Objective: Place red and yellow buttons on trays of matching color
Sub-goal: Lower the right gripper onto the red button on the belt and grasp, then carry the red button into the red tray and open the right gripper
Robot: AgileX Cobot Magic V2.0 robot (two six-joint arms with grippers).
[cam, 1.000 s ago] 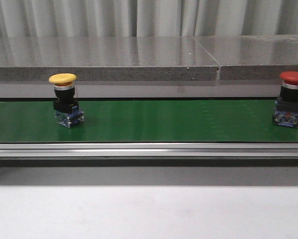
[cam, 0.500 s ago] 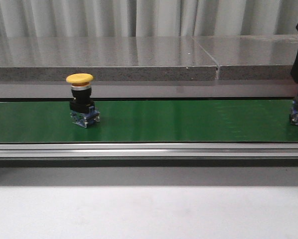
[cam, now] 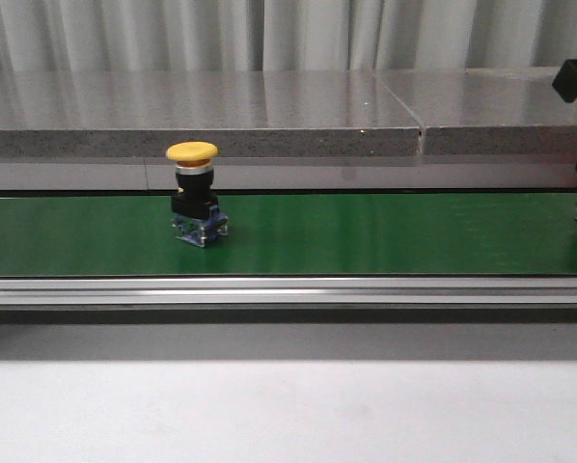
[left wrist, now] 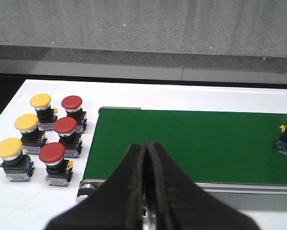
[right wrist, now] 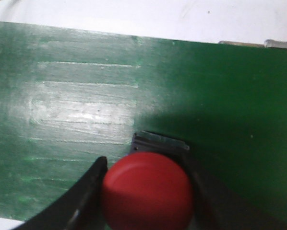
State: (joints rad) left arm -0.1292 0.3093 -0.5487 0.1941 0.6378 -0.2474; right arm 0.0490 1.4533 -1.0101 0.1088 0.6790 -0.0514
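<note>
Right end effector (right wrist: 146,201) apparently clasping red button (right wrist: 147,189).

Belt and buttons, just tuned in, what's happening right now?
The right gripper is down on the belt with its fingers on either side of a red button; it has just clamped it. A yellow button stands upright on the belt, left of centre. The left gripper hangs shut and empty over the belt's near end, beside a cluster of three yellow and three red buttons on the white table. No trays are in view.
</note>
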